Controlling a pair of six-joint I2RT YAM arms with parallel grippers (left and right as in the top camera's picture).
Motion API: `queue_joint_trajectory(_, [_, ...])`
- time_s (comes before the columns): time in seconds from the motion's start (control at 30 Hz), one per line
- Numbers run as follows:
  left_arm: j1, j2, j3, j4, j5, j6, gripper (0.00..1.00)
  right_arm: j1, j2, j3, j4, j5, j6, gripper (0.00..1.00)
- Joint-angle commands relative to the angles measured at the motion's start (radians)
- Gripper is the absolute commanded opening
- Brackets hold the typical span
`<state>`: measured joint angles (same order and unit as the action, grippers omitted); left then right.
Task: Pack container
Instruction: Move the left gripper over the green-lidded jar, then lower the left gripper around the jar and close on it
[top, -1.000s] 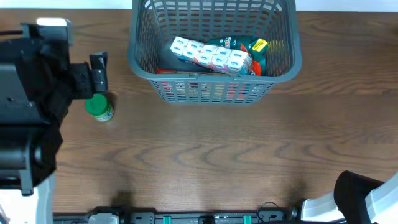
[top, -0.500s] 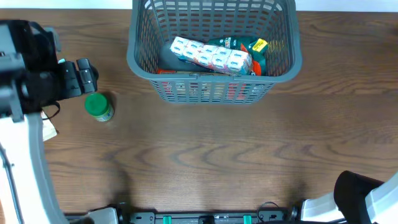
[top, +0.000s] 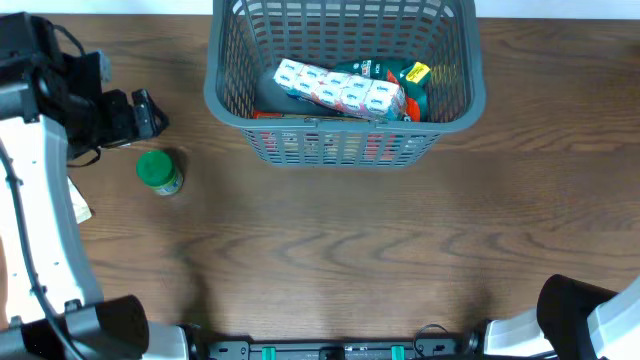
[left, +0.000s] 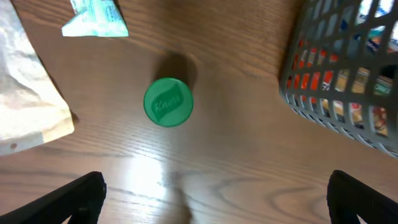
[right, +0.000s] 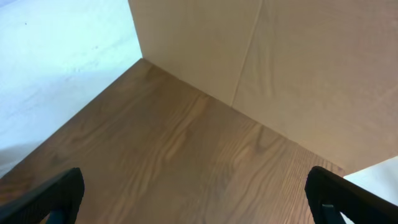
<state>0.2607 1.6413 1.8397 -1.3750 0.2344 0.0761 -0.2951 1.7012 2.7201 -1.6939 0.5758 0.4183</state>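
The grey lattice basket (top: 225, 105) stands at the back middle of the table; it also shows in the left wrist view (left: 323, 112). It holds a white and blue patterned pack (top: 338, 88) and green and red packets (top: 400, 75). A green-lidded jar (top: 158, 171) stands upright to the left of the basket, also in the left wrist view (left: 168, 102). My left gripper (top: 148, 112) is open and empty, above and just behind the jar. In the left wrist view its fingers (left: 214, 199) are spread wide. My right gripper (right: 196, 199) is open and empty over bare wood.
A tan paper pouch (left: 28, 99) and a pale teal packet (left: 94, 17) lie left of the jar. The pouch's corner shows under my left arm (top: 78, 208). A beige wall panel (right: 267, 62) stands beyond the table in the right wrist view.
My left arm has come down. Its gripper has stayed just behind the jar. The jar and basket have not moved.
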Motion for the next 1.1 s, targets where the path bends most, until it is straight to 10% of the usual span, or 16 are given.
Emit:
queue_joint_trajectory(0.0, [0.004,0.049,-0.011,0.022,0.013,0.018,0.98,-0.006,0.002,-0.001,-0.002,0.01,0.015,0.99])
queue_joint_trajectory(1.07, [0.002,0.16,-0.393,0.376,-0.063,-0.005,0.99,-0.005,0.002,-0.001,-0.002,0.01,0.015,0.99])
